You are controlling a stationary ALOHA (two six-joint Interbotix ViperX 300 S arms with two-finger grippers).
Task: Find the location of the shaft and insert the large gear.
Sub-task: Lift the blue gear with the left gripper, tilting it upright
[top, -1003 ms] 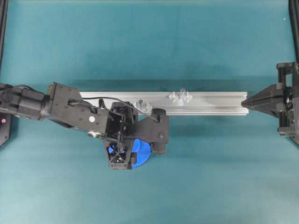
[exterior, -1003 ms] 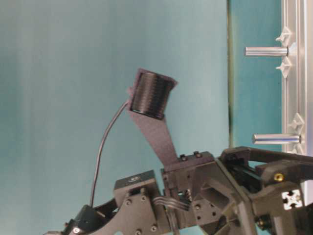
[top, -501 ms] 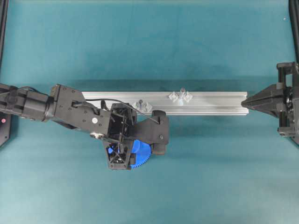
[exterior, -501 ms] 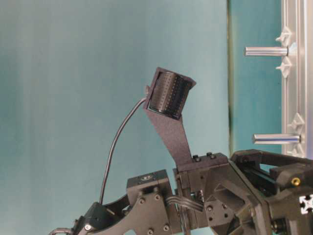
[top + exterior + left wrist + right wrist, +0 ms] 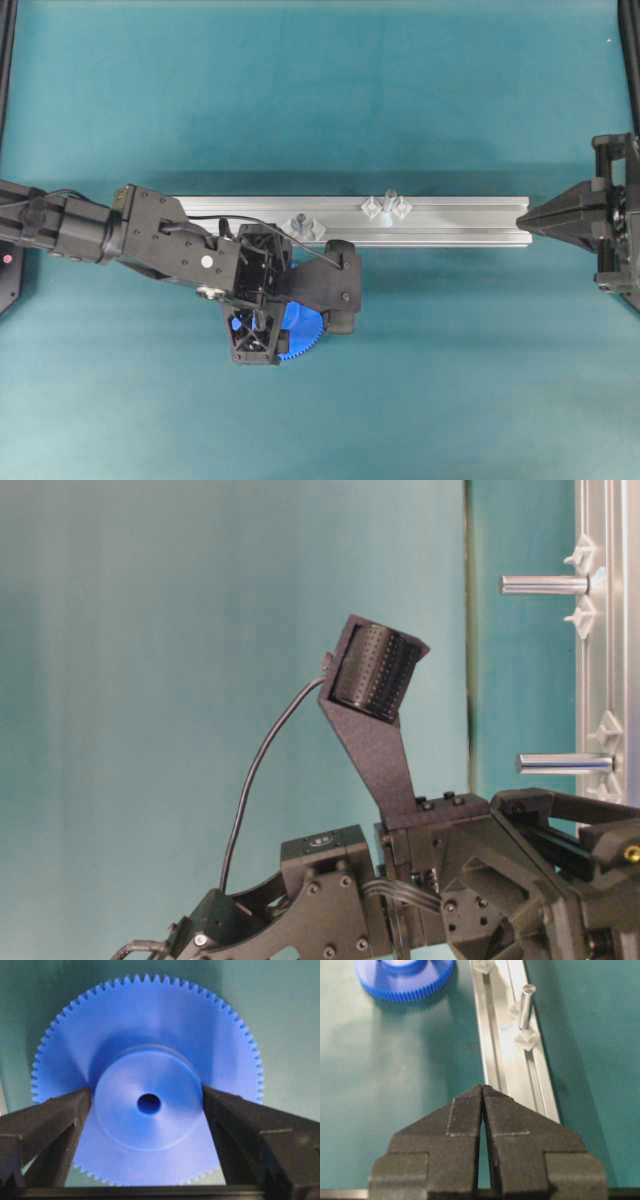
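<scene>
The large gear (image 5: pixel 147 1075), a bright blue toothed disc, lies in front of the rail and shows partly under my left gripper in the overhead view (image 5: pixel 305 330). My left gripper (image 5: pixel 147 1105) is over it, with one finger against each side of the raised hub. It also shows in the overhead view (image 5: pixel 272 325). The shaft (image 5: pixel 389 197), a pale peg between two clear brackets, stands on the rail to the right of the gear and apart from it. It also shows in the right wrist view (image 5: pixel 525 1005) and the table-level view (image 5: pixel 545 584). My right gripper (image 5: pixel 483 1089) is shut and empty at the rail's right end (image 5: pixel 525 217).
The aluminium rail (image 5: pixel 460 220) runs left to right across the teal table. A second metal peg (image 5: pixel 298 222) with clustered clear brackets stands on it just behind my left gripper, and shows in the table-level view (image 5: pixel 565 763).
My left arm has shifted slightly right in the overhead view, and its wrist camera mount has moved toward the table side in the table-level view. The gear, rail and right gripper have not moved.
</scene>
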